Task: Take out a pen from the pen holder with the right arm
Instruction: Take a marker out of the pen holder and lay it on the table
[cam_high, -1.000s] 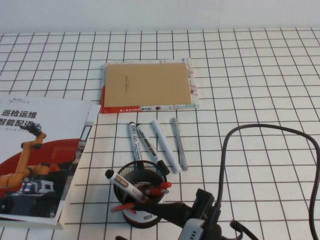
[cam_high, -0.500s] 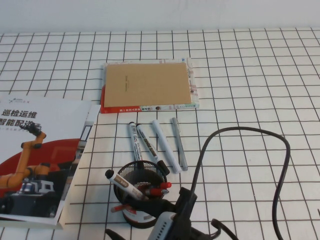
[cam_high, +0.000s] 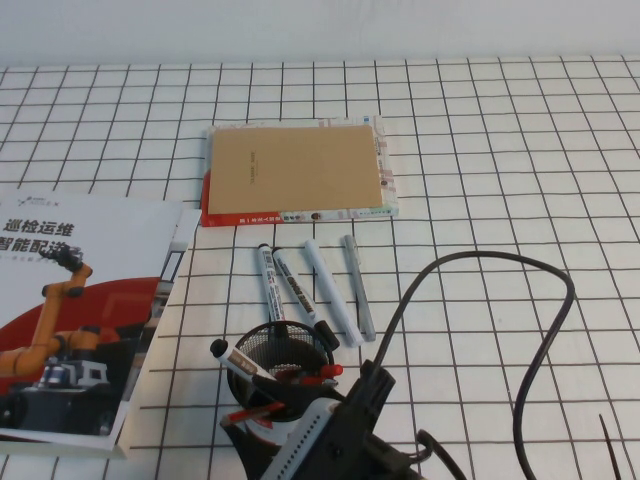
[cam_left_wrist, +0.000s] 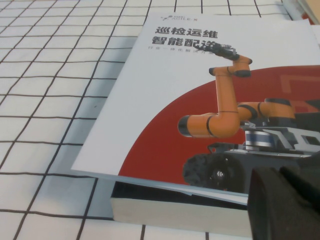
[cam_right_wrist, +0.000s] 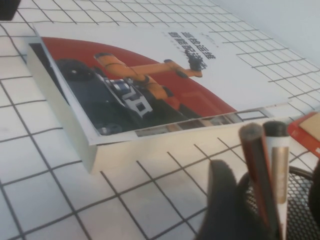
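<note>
The right gripper (cam_right_wrist: 268, 182) stands open at the pen holder (cam_right_wrist: 300, 200). 1 dark finger (cam_right_wrist: 225, 200) shows fully in the right wrist view and the other only as a dark edge at the frame's border. Between them rise 2 shafts, a dark red pen (cam_right_wrist: 256, 170) and a white marker (cam_right_wrist: 278, 165) with a black cap. Neither finger looks to be touching either shaft.

The coming move likely turns on this relation: both shafts lie inside the gap, side by side and nearly touching, with their long axes running up out of the mesh cup along the fingers. As the jaws stand, a close would probably catch both together, or pinch 1 against the other. To lift just 1 pen, the gripper likely needs a small shift across the gap first.

In the high view the holder sits at the near middle of the table (cam_high: 520, 150). The right arm comes in on it from about 5 o'clock and covers its near rim. The marker leans out toward 10 o'clock.

4 loose pens (cam_high: 330, 290) lie just beyond the holder at 12 to 1 o'clock. A brown pad (cam_high: 295, 170) lies farther out at 12 o'clock, and a book (cam_high: 70, 300) at 9 o'clock.

The left gripper (cam_left_wrist: 285, 205) hangs low beside the book's near corner, well apart from the holder, so the right arm is plainly the nearer.
</note>
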